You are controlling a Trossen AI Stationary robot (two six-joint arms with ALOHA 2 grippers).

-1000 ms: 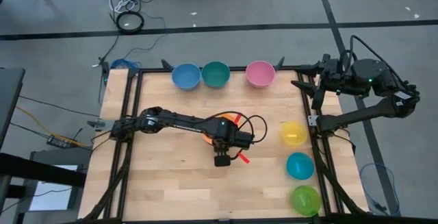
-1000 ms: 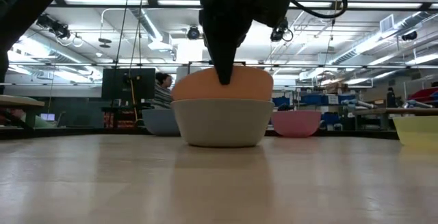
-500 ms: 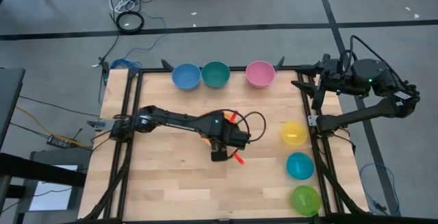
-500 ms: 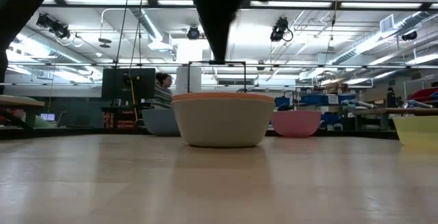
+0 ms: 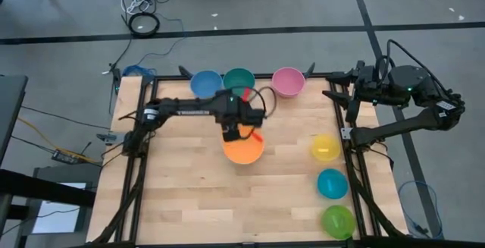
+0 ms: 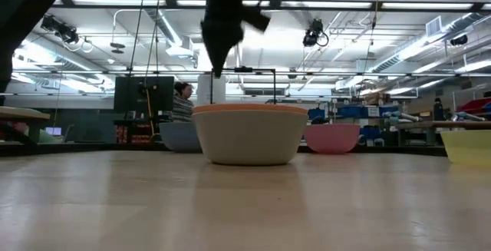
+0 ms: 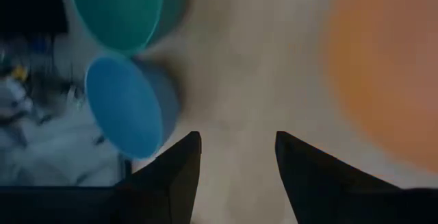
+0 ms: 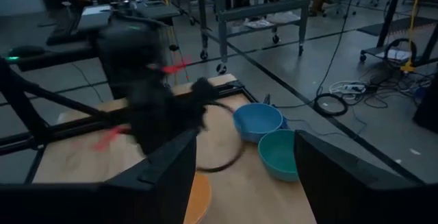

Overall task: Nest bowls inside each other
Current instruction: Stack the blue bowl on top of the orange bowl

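Note:
The orange bowl sits nested in the grey-white bowl at mid-table; only its rim shows above the grey-white wall. My left gripper hangs open above the orange bowl's far edge, holding nothing. The blue bowl, teal bowl and pink bowl stand in a row along the far edge. The yellow bowl, cyan bowl and lime green bowl stand in a line along the right edge. My right gripper waits open, high at the far right corner.
Bare wood lies on the near half of the table and to the left of the nested pair. A black frame borders the table. Cables lie on the floor beyond the far edge.
My left gripper has opened and let go of the orange bowl, which has dropped from standing high in the grey-white bowl to sitting level in it. The gripper has then risen and swung toward the far edge, toward the blue and teal bowls.

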